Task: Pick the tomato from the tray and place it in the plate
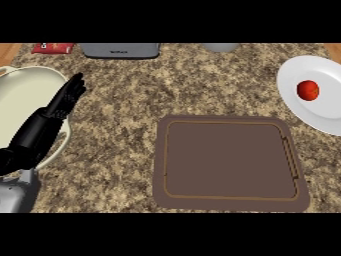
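Observation:
The red tomato (308, 90) lies on the white plate (332, 107) at the counter's right edge. The brown tray (232, 162) sits in the middle of the counter with nothing on it. My left hand (44, 125) shows at the left, fingers straight and pointing up, resting over the rim of a cream pan. It holds nothing. My right hand does not show in the head view.
A large cream pan (10, 100) takes up the left side. Along the far edge stand a grey appliance (121, 50), a red packet (53, 48) and a grey object (220, 47). Speckled counter surrounds the tray.

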